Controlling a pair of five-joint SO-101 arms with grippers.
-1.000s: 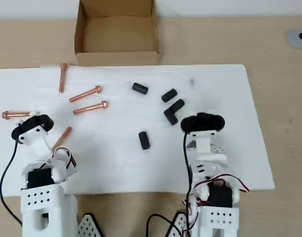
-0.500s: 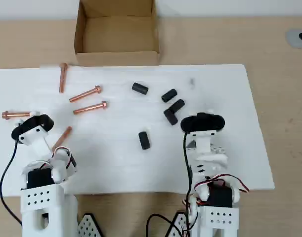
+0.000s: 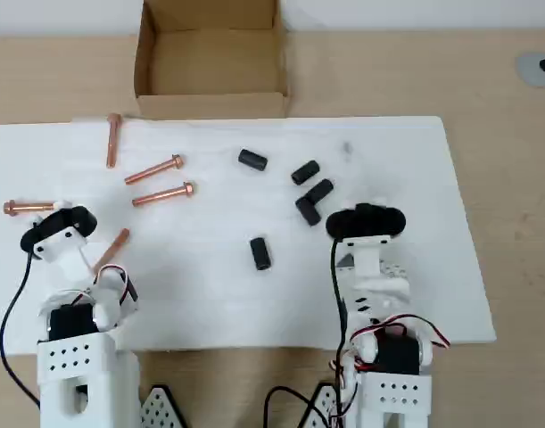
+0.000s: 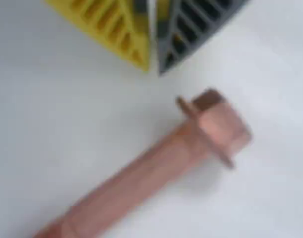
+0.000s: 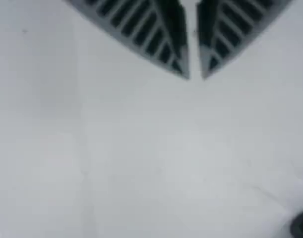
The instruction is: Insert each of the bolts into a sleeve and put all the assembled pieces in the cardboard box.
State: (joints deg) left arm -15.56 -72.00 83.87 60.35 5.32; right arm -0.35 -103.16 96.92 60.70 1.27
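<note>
Several copper bolts lie on the left of the white mat (image 3: 406,160); one bolt (image 3: 111,248) rests right beside the left arm (image 3: 58,230). Its hex head (image 4: 218,124) appears close below my left gripper (image 4: 152,67), whose yellow and grey fingers are shut on nothing. Several black sleeves sit mid-mat, among them one (image 3: 252,160), another (image 3: 305,172) and a lone one (image 3: 260,252). The right arm (image 3: 366,223) stands just right of the sleeve pair (image 3: 313,201). My right gripper (image 5: 193,74) hangs shut over bare mat, a sleeve's edge (image 5: 302,225) off to one side.
The open cardboard box (image 3: 210,98) stands at the back, just beyond the mat's far edge. One bolt (image 3: 28,207) lies at the mat's left edge. Bare wooden table (image 3: 513,178) surrounds the mat, with a grey round fitting (image 3: 538,68) at the far right.
</note>
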